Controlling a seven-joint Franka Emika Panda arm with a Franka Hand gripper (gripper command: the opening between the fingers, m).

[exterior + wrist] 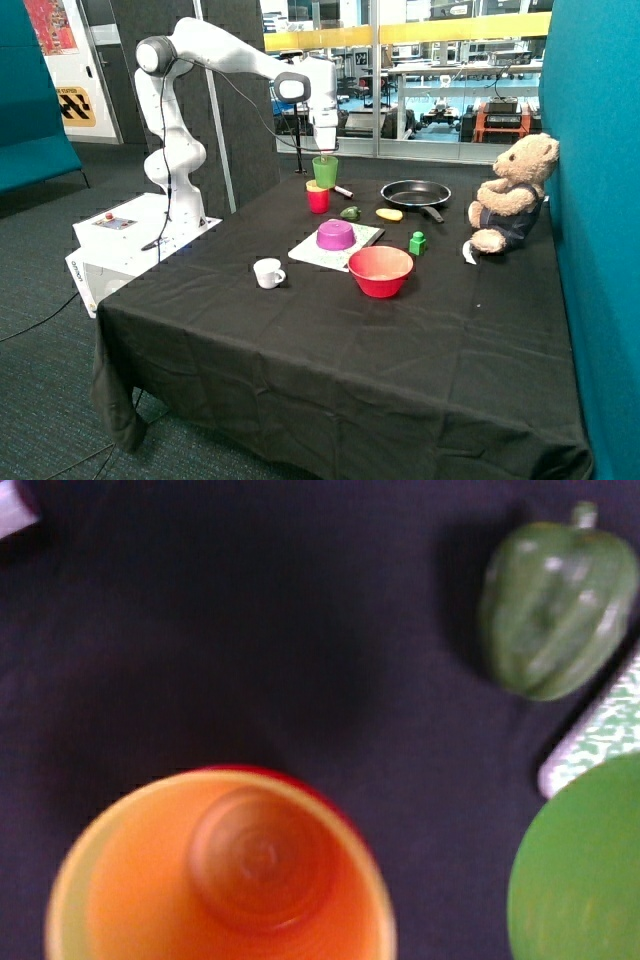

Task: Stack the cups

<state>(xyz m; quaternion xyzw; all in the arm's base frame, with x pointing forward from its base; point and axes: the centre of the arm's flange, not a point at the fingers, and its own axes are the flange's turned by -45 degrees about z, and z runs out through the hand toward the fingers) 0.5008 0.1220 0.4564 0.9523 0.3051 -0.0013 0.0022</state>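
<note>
Up above the table, the gripper [325,148] is clamped on the rim of the green cup [325,172], which hangs in the air just above the other two cups; the fingers themselves are mostly hidden behind the cup's rim. In the wrist view the green cup [580,870] shows only as a round green shape at the picture's edge. Below it stands the red cup [318,200] with the yellow cup [315,186] nested inside, its rim poking out on top. The wrist view looks straight down into the yellow cup [225,865], with a sliver of red rim [270,772] behind it. So two cups are stacked and the green one is not yet on them.

Near the stack on the black cloth [330,350] lie a marker [343,190] and a green pepper [350,212], also seen by the wrist camera [555,615]. Farther off are a yellow toy [389,214], a frying pan [413,192], a purple bowl [336,235] upside down on a patterned mat [362,243], a green block [417,243], a red bowl [380,271], a white mug [268,273] and a teddy bear [511,195].
</note>
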